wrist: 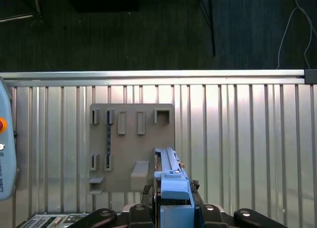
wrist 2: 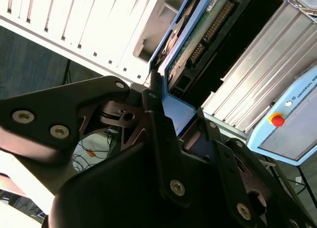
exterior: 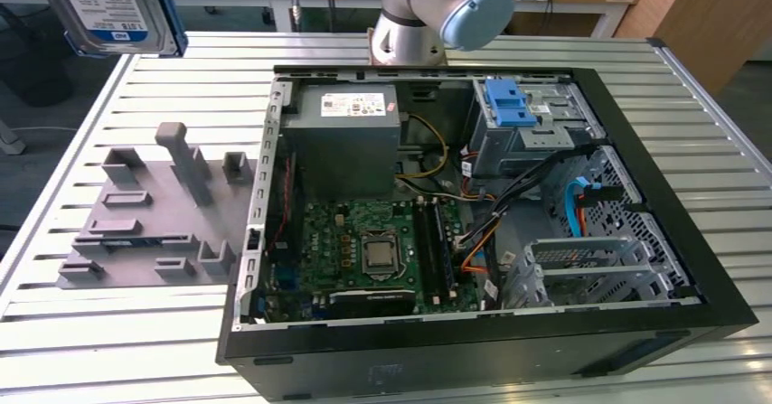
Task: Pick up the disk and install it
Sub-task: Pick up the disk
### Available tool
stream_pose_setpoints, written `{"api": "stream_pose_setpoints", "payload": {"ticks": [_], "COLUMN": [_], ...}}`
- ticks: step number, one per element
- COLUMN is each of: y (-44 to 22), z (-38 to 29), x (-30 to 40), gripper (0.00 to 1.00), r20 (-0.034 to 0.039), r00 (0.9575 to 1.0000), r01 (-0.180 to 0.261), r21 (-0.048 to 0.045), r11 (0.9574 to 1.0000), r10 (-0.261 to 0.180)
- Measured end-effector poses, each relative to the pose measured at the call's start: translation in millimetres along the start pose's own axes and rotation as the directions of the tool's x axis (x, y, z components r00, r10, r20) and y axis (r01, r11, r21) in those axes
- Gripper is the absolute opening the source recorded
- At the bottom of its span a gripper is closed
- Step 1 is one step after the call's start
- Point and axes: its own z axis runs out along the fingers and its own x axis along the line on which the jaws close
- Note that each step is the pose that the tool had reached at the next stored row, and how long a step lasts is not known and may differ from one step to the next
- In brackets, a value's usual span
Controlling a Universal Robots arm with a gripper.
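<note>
The disk (exterior: 108,11) hangs in the air at the exterior view's upper left, label side showing, high above the slatted table and the grey fixture (exterior: 157,214). In the first wrist view the disk (wrist: 171,181) is seen edge-on in its blue frame, over the fixture (wrist: 131,149). My gripper (wrist: 172,196) is shut on the disk's frame, one black finger on each side. The second wrist view shows the disk's green circuit-board side (wrist 2: 198,35) and my gripper (wrist 2: 181,119) clamped on the blue frame end.
An open black computer case (exterior: 458,354) lies on the table, at the exterior view's centre and right, with a motherboard, cables and a power supply inside. A drive bay with a blue latch (exterior: 507,106) sits at its far corner. The arm's base (exterior: 417,24) stands behind the case.
</note>
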Motion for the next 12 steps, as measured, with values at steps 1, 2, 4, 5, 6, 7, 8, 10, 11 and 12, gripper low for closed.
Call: {"api": "stream_pose_setpoints", "payload": {"ticks": [1,2,4,5,6,7,8,10,11,12], "y": [0.0,0.0,-0.4,-0.5,-0.7,-0.9,-1.4,-2.5,-3.2,-4.1], "z": [0.0,0.0,0.0,0.0,-0.1,-0.1,-0.1,-0.1,-0.1,-0.1], "x": [0.0,0.0,0.2,0.4,0.5,0.6,0.6,0.7,0.7,0.6], "gripper": [0.36,0.36,0.36,0.36,0.36,0.36,0.36,0.36,0.36,0.36], "r20": [0.0000,0.0000,0.0000,0.0000,-0.0001,0.0000,0.0000,0.0000,0.0000,0.0000], "r00": [1.0000,1.0000,1.0000,1.0000,1.0000,1.0000,1.0000,1.0000,1.0000,1.0000], "r01": [0.000,0.000,0.000,0.000,0.000,0.000,0.000,0.000,0.000,0.000], "r21": [0.0000,0.0000,0.0000,0.0000,-0.0001,-0.0001,-0.0001,0.0000,0.0000,-0.0001], "r11": [1.0000,1.0000,1.0000,1.0000,1.0000,1.0000,1.0000,1.0000,1.0000,1.0000], "r10": [0.000,0.000,0.000,0.000,0.000,0.000,0.000,0.000,0.000,0.000]}}
